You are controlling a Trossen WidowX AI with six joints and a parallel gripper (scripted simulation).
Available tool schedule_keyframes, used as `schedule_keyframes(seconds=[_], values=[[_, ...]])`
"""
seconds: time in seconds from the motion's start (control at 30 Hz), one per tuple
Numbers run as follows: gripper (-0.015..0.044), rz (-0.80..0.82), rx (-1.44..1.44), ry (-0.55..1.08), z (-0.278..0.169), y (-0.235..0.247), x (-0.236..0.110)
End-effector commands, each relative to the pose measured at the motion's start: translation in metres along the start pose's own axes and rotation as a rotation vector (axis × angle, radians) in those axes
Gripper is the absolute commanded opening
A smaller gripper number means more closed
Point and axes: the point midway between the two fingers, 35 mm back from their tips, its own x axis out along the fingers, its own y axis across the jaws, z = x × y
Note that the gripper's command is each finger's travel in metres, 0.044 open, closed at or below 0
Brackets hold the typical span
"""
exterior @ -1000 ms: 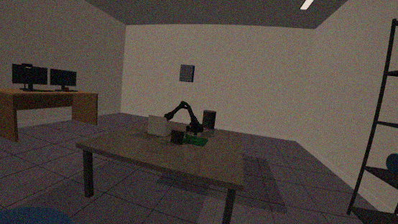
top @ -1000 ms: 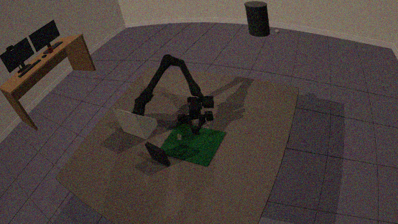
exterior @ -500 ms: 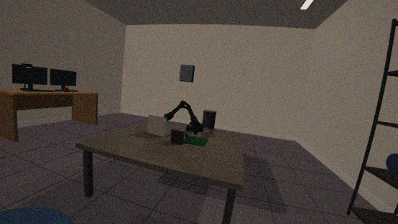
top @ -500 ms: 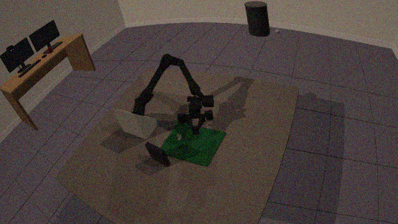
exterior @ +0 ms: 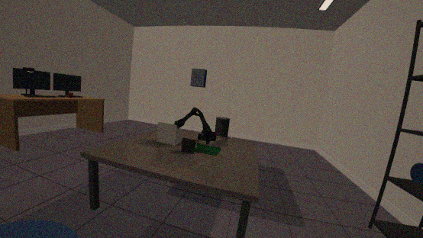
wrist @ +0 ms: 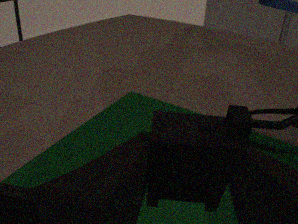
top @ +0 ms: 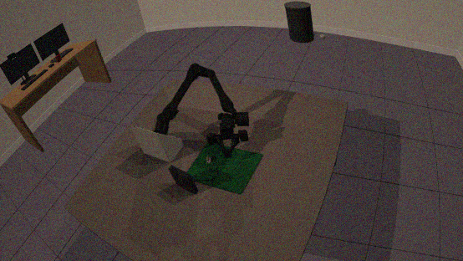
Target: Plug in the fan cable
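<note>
The green board (top: 242, 176) (exterior: 211, 149) (wrist: 80, 152) lies flat on the table. My gripper (top: 227, 150) (exterior: 206, 139) hangs over the board's far edge and is shut on the dark fan plug (wrist: 186, 163), held a little above the board. The plug's thin black cable (wrist: 266, 115) loops off to the right in the wrist view. A small pale part (top: 210, 159), perhaps the fan header, stands on the board left of the gripper; it is too dim to be sure. The black fan (top: 183, 179) (exterior: 188, 145) stands at the board's near left corner.
A pale box (top: 156, 144) (exterior: 168, 133) stands on the table (top: 272, 201) (exterior: 191, 172) left of the board, next to the arm's base. A desk with monitors (top: 50, 69), a dark bin (top: 299, 22) and a shelf rack (exterior: 397, 133) stand far off.
</note>
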Motion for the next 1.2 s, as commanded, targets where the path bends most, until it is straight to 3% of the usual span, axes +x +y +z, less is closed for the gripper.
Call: schedule_keyframes(seconds=[0.0,1.17], values=[[0.0000,0.003,0.006,-0.003,-0.003,0.001,0.001],[0.0000,0.002,0.006,-0.001,-0.034,0.001,0.007]])
